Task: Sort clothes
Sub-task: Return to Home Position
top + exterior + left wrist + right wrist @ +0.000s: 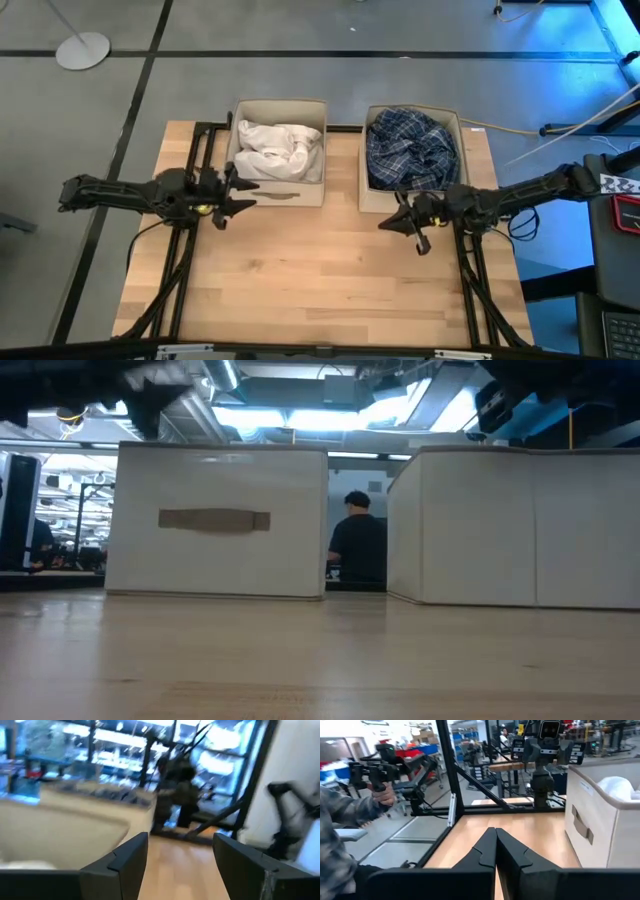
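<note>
White shirts [278,150] lie heaped in the left beige box [277,193]. The blue-and-white plaid shirt [410,148] fills the right beige box [377,198]. My left gripper [240,195] hovers open and empty at the left box's near wall, above the table. My right gripper [398,228] hovers shut and empty in front of the right box. In the left wrist view the two fingers [125,860] stand apart. In the right wrist view the fingers [496,851] meet. The dark green and dark grey garments are out of view.
Both boxes stand at the table's far edge; in the low view the left box [215,520] and the right box [515,525] rise as walls. Bare wooden table [320,280] lies in front of them. A person [357,545] stands in the room behind. A hand [384,796] holds a controller off the table.
</note>
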`<state>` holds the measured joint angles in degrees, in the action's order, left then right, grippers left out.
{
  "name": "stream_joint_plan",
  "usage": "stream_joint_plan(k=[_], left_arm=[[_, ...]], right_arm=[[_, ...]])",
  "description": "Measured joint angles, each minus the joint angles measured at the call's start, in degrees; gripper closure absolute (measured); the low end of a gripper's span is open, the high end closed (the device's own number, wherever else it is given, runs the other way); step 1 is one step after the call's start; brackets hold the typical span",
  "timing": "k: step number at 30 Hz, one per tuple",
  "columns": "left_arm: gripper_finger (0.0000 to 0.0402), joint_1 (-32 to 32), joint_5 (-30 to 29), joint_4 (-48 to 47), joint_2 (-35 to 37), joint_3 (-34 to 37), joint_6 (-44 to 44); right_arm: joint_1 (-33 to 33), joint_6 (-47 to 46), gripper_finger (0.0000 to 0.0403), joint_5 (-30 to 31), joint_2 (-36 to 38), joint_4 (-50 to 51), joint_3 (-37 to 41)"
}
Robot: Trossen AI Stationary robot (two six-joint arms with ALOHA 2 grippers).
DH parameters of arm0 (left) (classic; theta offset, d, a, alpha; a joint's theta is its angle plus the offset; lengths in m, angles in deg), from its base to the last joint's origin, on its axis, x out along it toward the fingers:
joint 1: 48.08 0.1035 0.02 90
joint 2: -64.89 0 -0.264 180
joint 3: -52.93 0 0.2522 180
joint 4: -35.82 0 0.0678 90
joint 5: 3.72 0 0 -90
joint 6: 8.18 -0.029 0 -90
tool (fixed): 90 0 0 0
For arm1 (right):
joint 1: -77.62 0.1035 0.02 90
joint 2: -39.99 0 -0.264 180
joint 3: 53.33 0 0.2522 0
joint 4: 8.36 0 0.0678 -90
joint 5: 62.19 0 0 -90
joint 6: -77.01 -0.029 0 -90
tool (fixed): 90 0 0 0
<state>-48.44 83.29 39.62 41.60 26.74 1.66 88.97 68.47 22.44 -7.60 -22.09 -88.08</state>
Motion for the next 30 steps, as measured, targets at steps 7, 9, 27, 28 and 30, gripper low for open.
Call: stream_joint_plan(k=[7,9,27,28,30], left_arm=[[0.0188,-0.03,15.18,-0.73,4.78,-4.13,5.43],[0.0188,-0.45,19.79,-0.78,5.19,-4.17,9.72],[0.0188,-11.73,-10.15,-3.25,0.21,5.56,7.25],[0.0188,-11.26,-10.53,-3.24,0.22,6.01,6.92],[0.0188,-10.35,-10.96,-1.92,0.22,6.85,6.12]], right_arm=[[0.07,-1.51,0.0394,-2.74,0.49,-2.19,-0.02],[0.86,-1.51,0.0394,-1.62,0.47,-2.11,-0.02],[9.62,-3.32,0.0393,11.03,-6.21,-11.36,4.45],[9.63,-3.32,0.0393,11.42,-6.83,-13.55,5.35],[9.64,-3.35,0.0393,12.48,-7.74,-17.26,7.24]])
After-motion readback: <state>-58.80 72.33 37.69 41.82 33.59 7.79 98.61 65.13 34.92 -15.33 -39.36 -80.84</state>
